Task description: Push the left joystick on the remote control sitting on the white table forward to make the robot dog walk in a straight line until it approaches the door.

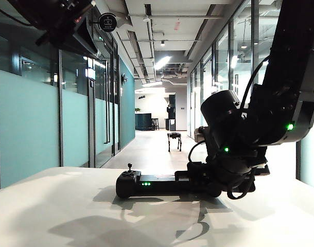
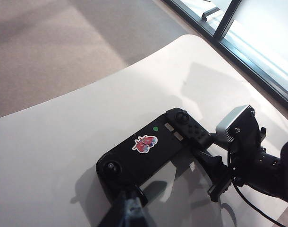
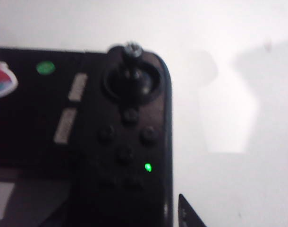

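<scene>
The black remote control (image 1: 146, 183) lies on the white table (image 1: 54, 211), its reddish logo (image 2: 145, 143) facing up. The left joystick (image 1: 129, 167) stands upright and untouched; the left wrist view shows it too (image 2: 111, 167). My left gripper (image 2: 130, 208) hangs high above the controller's near edge, fingers together and holding nothing. My right gripper (image 2: 210, 163) straddles the controller's right handle end, jaws open, one fingertip (image 3: 189, 213) standing apart from the edge. The robot dog (image 1: 174, 140) stands far down the corridor, small and dark.
Glass walls line both sides of the corridor beyond the table's far edge. The right joystick (image 3: 132, 52) and button cluster (image 3: 127, 135) sit just ahead of my right gripper. The right arm's bulk (image 1: 249, 139) fills the table's right side.
</scene>
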Robot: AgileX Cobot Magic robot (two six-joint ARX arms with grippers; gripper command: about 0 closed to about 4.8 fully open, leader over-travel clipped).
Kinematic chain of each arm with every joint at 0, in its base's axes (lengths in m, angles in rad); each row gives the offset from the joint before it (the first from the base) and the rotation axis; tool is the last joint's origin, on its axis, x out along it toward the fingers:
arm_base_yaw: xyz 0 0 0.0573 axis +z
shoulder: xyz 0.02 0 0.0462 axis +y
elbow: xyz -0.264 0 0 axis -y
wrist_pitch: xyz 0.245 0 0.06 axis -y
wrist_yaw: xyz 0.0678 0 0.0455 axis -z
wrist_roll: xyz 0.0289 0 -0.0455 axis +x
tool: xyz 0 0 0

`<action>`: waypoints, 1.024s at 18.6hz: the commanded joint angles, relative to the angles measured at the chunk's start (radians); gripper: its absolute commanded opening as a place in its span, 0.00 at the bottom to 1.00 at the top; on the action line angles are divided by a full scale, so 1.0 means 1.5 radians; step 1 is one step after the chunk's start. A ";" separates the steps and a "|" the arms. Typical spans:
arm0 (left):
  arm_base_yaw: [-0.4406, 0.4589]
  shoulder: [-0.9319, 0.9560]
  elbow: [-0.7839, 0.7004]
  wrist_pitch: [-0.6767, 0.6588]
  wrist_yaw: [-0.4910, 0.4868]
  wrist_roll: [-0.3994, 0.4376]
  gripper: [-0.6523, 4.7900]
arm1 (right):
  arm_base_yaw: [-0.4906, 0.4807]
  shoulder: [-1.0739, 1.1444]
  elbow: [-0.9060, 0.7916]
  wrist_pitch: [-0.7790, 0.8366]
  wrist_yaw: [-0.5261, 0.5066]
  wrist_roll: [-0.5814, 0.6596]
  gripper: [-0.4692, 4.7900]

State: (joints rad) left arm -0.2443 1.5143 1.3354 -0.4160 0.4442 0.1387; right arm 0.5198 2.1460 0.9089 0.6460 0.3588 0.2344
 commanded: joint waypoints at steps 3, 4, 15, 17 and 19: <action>-0.001 -0.035 0.002 -0.011 -0.027 -0.001 0.11 | 0.001 -0.037 0.002 -0.042 0.004 -0.002 0.59; -0.001 -0.040 0.002 -0.011 -0.032 -0.001 0.11 | 0.001 -0.043 0.002 -0.051 0.005 -0.002 0.59; -0.001 -0.100 0.001 -0.038 -0.092 -0.028 0.11 | 0.002 -0.127 -0.015 -0.112 0.009 -0.010 0.42; -0.002 -0.113 0.000 -0.051 -0.105 -0.028 0.11 | 0.002 -0.146 -0.016 -0.142 0.014 -0.012 0.19; -0.002 -0.129 -0.013 -0.052 -0.116 -0.032 0.11 | 0.002 -0.160 -0.021 -0.149 0.017 -0.018 0.08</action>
State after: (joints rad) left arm -0.2451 1.3365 1.3258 -0.4904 0.2836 0.0978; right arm 0.5209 1.9198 0.8833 0.4183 0.3748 0.2157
